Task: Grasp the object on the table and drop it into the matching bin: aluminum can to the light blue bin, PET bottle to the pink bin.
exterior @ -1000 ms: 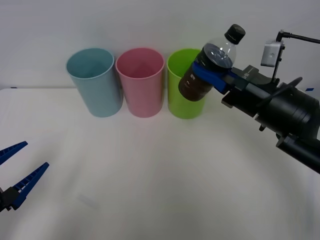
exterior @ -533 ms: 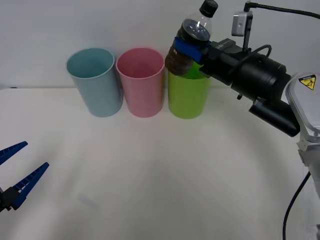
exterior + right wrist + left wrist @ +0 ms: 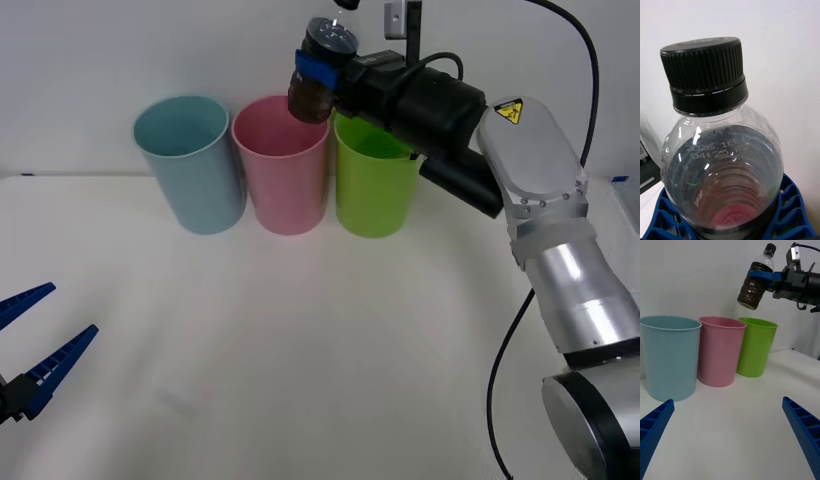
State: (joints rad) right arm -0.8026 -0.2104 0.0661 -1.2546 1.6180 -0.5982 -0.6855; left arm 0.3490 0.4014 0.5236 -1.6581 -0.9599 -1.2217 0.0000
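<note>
My right gripper [image 3: 316, 70] is shut on the PET bottle [image 3: 318, 80], a small clear bottle of dark brown liquid with a black cap [image 3: 703, 71]. It holds the bottle tilted in the air above the right rim of the pink bin [image 3: 282, 165], close to where that bin meets the lime green one. Its blue fingers [image 3: 790, 210] clasp the bottle's body [image 3: 722, 176]. The left wrist view has the bottle [image 3: 754, 285] well above the bins. The light blue bin [image 3: 190, 165] stands left of the pink one. My left gripper [image 3: 30, 350] rests open at the table's near left.
A lime green bin [image 3: 375, 185] stands right of the pink one, under my right arm [image 3: 440, 105]. All three bins line up at the back of the white table [image 3: 320, 340]. A white wall rises behind them.
My right arm has carried the bottle to the left, from in front of the lime green bin to above the pink bin's right rim. The left gripper has stayed still.
</note>
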